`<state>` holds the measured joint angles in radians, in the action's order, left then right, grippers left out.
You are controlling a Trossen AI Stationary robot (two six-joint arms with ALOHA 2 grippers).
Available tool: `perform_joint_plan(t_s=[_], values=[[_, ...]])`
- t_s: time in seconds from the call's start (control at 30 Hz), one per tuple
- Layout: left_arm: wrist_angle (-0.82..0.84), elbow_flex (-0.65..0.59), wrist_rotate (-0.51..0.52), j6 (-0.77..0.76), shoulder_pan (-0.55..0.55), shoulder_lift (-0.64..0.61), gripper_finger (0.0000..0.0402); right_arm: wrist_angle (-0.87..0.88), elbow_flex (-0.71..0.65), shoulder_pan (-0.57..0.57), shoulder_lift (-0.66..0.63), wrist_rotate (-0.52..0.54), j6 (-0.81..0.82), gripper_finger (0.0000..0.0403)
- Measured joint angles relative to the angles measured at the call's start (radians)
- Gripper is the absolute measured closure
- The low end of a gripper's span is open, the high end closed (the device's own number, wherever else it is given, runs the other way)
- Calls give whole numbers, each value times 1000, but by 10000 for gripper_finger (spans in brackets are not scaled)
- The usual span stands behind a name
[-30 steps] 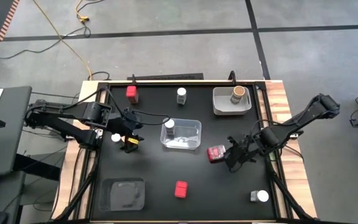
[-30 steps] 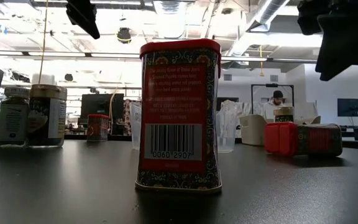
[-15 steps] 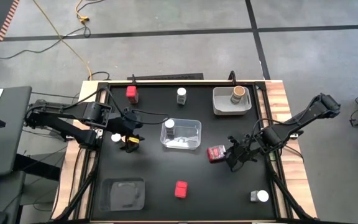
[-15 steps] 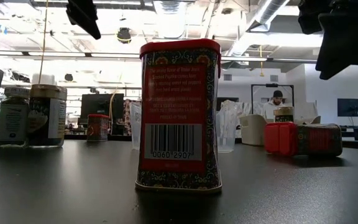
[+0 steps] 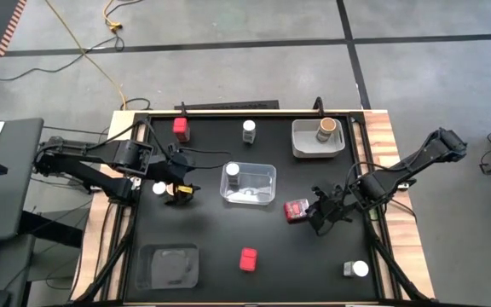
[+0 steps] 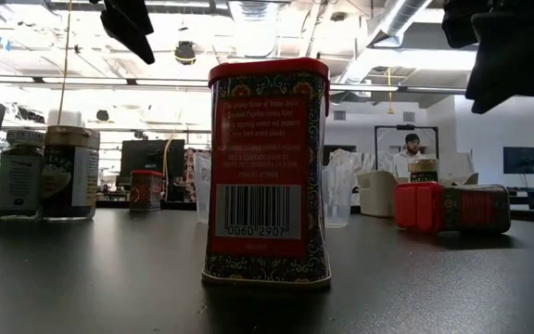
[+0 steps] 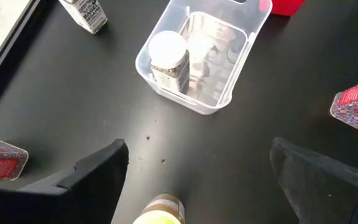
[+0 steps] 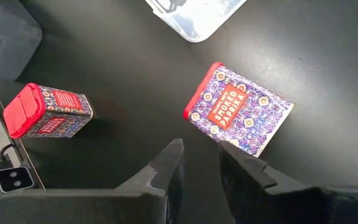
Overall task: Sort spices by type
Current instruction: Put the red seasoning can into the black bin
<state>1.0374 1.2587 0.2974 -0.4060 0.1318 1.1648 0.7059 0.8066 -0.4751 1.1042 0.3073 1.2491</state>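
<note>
On the left of the black desk, the left gripper hangs with jaws spread wide and empty, directly over a small yellow-capped jar standing upright; the clear plastic tray holding a white-lidded glass jar lies just beyond, toward the middle. Farther right, a flat patterned red tin lies on its side, long axis across the desk, just beside the right gripper, which is partly open and empty. That arm is plainly nearer the tin.
</note>
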Motion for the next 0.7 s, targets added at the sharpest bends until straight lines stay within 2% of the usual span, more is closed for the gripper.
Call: perform_joint_plan(t_s=[0.43,0.6,0.7], values=[[0,0,0,-3,0,0,26,-3,0,0,1,0,-1,276],[0,0,0,-52,0,0,26,-3,0,0,2,0,-4,276],[0,0,0,-53,0,0,26,-3,0,0,19,0,-115,276]])
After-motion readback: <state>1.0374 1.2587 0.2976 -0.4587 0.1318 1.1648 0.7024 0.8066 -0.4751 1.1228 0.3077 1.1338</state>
